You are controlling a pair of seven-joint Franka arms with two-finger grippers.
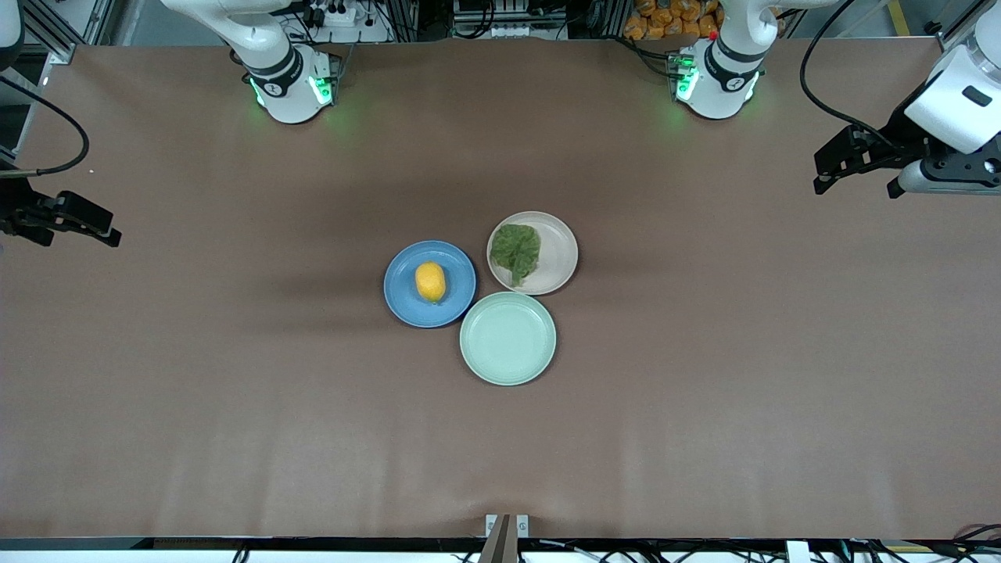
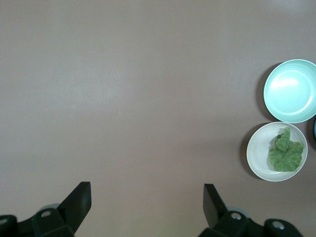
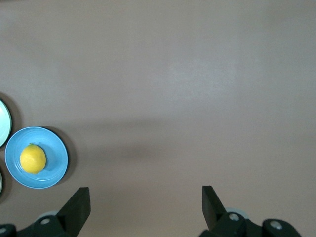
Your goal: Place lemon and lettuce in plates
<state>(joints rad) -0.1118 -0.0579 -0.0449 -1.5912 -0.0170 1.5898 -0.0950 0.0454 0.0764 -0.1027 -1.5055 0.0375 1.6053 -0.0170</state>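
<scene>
The lemon (image 1: pixel 430 281) lies in the blue plate (image 1: pixel 403 301) at the table's middle. The lettuce (image 1: pixel 515 250) lies in the beige-pink plate (image 1: pixel 560 250) beside it, toward the left arm's end. My left gripper (image 1: pixel 854 186) is open and empty, up over the left arm's end of the table. My right gripper (image 1: pixel 94 227) is open and empty, up over the right arm's end. The left wrist view shows the left gripper (image 2: pixel 147 197) open over bare table, with the lettuce (image 2: pixel 285 153) in its plate (image 2: pixel 257 148). The right wrist view shows the right gripper (image 3: pixel 145 197) open, with the lemon (image 3: pixel 33 159) in the blue plate (image 3: pixel 55 148).
A mint-green plate (image 1: pixel 507 338) with nothing in it sits nearer to the front camera, touching both other plates; it also shows in the left wrist view (image 2: pixel 291 91). The brown table (image 1: pixel 235 407) stretches wide around the three plates.
</scene>
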